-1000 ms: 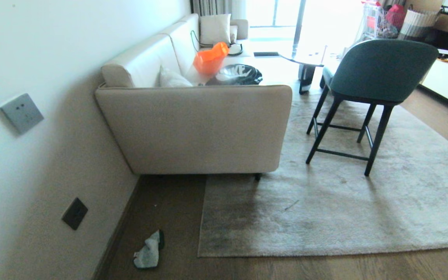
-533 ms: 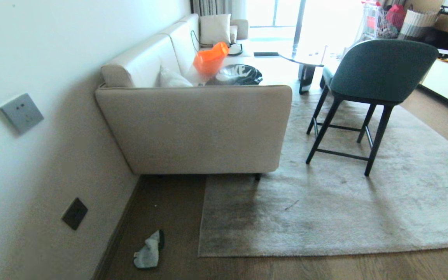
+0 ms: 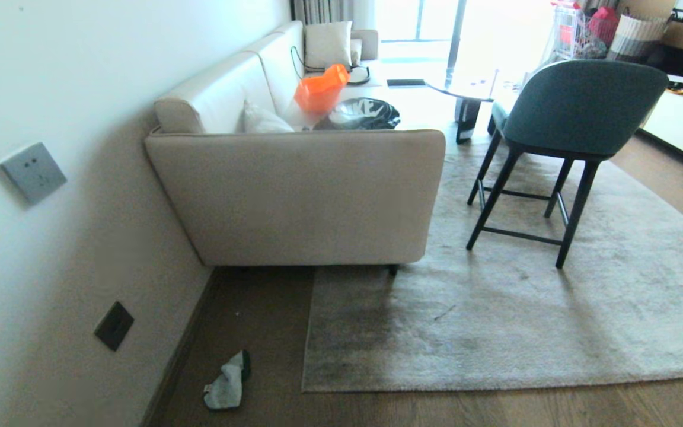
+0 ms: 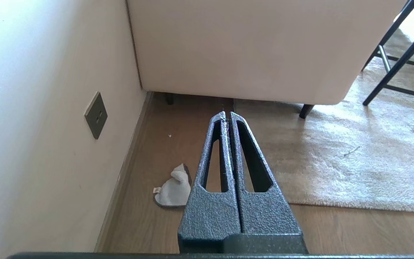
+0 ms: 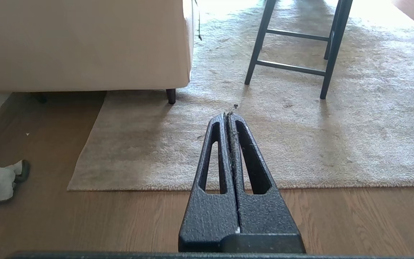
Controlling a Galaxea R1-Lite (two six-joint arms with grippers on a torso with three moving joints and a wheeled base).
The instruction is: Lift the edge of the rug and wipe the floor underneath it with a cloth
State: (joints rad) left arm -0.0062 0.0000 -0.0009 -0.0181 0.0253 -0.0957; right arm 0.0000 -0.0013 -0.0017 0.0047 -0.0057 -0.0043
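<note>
We see daylight flooding through the far window (image 3: 418, 24), overexposed there; the sofa (image 3: 306, 196) and chair (image 3: 578, 107) cast soft shadows on the rug (image 3: 495, 320). Straight lines bow near the edges.

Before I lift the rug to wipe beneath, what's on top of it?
On the rug stand the chair and the sofa's front leg; a table is farther back. The floor beneath is covered and cannot be seen.
</note>
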